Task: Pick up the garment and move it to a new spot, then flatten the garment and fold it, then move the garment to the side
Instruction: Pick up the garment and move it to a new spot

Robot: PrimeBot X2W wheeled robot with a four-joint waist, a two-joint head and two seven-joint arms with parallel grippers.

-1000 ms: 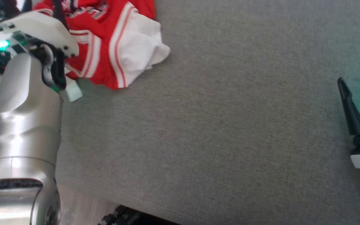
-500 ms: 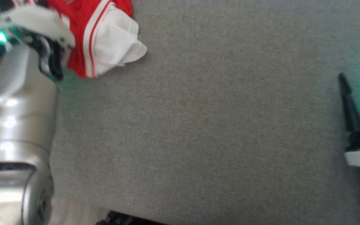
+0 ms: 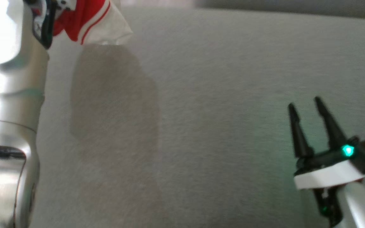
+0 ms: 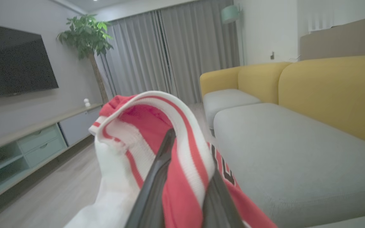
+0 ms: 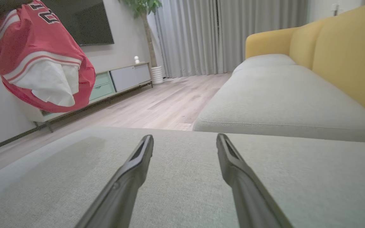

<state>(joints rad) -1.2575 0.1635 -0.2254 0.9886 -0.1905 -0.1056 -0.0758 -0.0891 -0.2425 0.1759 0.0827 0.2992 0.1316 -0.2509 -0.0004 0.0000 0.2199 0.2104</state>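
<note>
Left wrist view: my left end effector (image 4: 192,155) is clamped on the jersey (image 4: 144,123), which hangs clear of the cushion (image 5: 265,177) below it. My right end effector (image 5: 185,137) is apart and empty. Placing, flattening and folding are all left to do.

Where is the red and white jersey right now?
The red and white jersey hangs clear of the grey cushion, pinched in the left gripper, at the right wrist view's upper left.

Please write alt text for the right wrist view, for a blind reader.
A red and white garment hangs in the air at upper left. The right gripper stands open over a grey cushion, with a yellow sofa at right.
</note>
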